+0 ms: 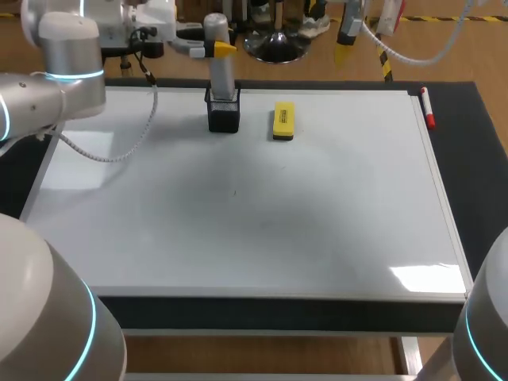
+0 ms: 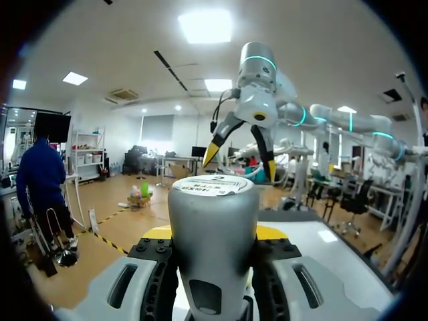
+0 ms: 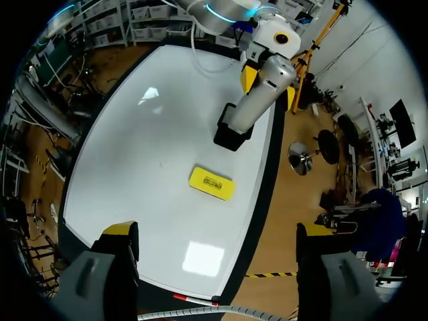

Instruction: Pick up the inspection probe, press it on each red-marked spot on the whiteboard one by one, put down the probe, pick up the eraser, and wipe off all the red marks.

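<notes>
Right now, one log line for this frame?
left gripper shut on probe, probe in holder | right gripper open above whiteboard | eraser on whiteboard | faint marks visible

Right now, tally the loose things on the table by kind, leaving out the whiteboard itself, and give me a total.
Probe: 1
Black mesh holder: 1
Yellow eraser: 1
Red-capped marker: 1
Total: 4
</notes>
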